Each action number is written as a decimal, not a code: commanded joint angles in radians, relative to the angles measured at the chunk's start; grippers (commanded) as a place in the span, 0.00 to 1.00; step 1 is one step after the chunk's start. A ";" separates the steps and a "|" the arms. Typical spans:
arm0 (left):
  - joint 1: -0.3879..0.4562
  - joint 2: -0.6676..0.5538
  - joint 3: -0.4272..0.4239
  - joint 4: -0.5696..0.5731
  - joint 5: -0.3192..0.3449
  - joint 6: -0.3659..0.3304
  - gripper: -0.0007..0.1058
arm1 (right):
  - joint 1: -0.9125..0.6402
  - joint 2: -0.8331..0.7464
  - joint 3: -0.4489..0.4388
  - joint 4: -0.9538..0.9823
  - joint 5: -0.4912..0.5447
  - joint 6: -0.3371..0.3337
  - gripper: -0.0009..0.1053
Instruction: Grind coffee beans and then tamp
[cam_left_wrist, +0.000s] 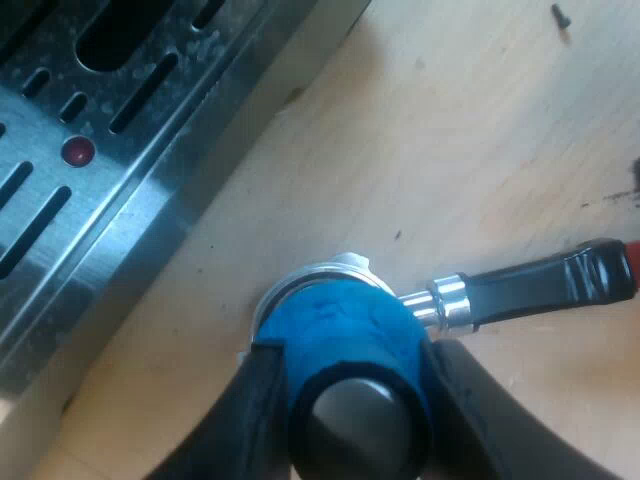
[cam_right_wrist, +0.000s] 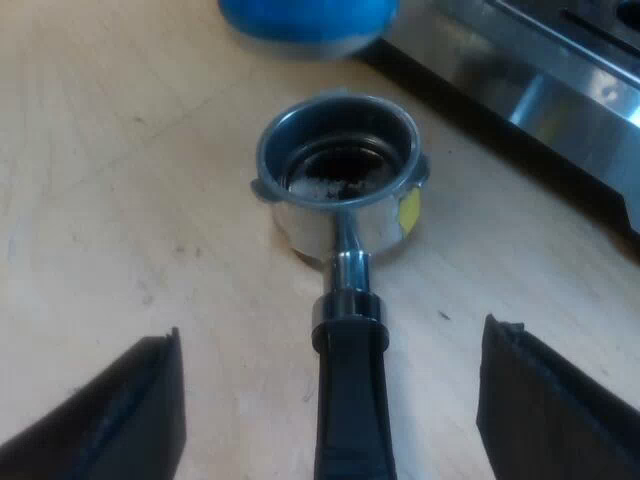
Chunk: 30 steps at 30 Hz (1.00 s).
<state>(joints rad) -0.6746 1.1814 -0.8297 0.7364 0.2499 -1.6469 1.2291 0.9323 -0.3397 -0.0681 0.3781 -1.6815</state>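
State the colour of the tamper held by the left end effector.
The tamper is blue; the left wrist view shows it best.

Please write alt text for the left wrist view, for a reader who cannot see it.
The left gripper holds a blue tamper over the holder, which lies on a wooden table. The holder's dark handle ends in red; the machine's slotted metal tray is beside it.

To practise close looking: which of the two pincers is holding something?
The left pincer: its fingers clamp the blue tamper. The right pincer is open, fingers astride the handle of the metal holder, touching nothing.
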 joint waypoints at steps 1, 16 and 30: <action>-0.003 0.016 -0.009 -0.016 0.000 0.000 0.01 | 0.002 -0.006 0.000 -0.011 -0.001 -0.006 0.61; -0.003 0.126 -0.009 -0.068 0.013 0.000 0.01 | 0.002 -0.006 0.000 -0.011 -0.001 -0.006 0.61; -0.003 0.216 -0.001 -0.099 0.040 0.000 0.01 | 0.002 -0.006 0.000 -0.011 0.005 -0.006 0.61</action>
<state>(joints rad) -0.6746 1.3971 -0.8306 0.6479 0.2774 -1.6469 1.2291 0.9323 -0.3397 -0.0681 0.3781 -1.6815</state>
